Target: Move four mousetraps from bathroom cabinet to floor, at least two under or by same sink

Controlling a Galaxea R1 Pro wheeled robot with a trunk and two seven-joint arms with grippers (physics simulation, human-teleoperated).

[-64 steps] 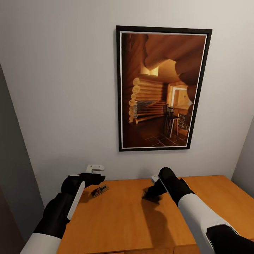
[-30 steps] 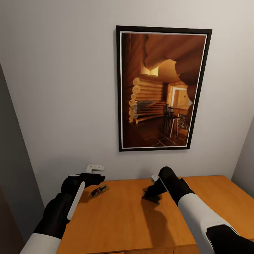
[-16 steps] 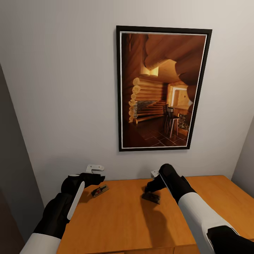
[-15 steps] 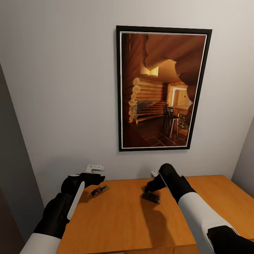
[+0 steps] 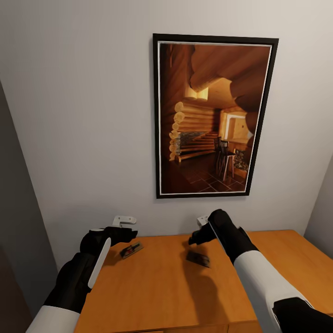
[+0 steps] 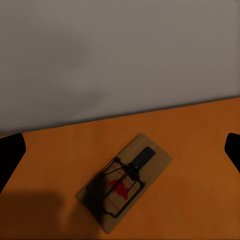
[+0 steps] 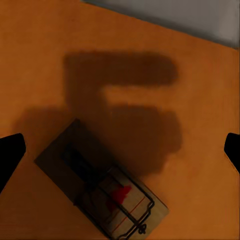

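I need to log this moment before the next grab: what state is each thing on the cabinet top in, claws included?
Left mousetrap: flat on the cabinet, free.
Right mousetrap: flat on the cabinet, free.
Left claw: open, empty, above the left mousetrap.
Right claw: open, empty, above the right mousetrap.

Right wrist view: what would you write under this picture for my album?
A mousetrap lies flat on the orange cabinet top, below the open right gripper and partly in its shadow.
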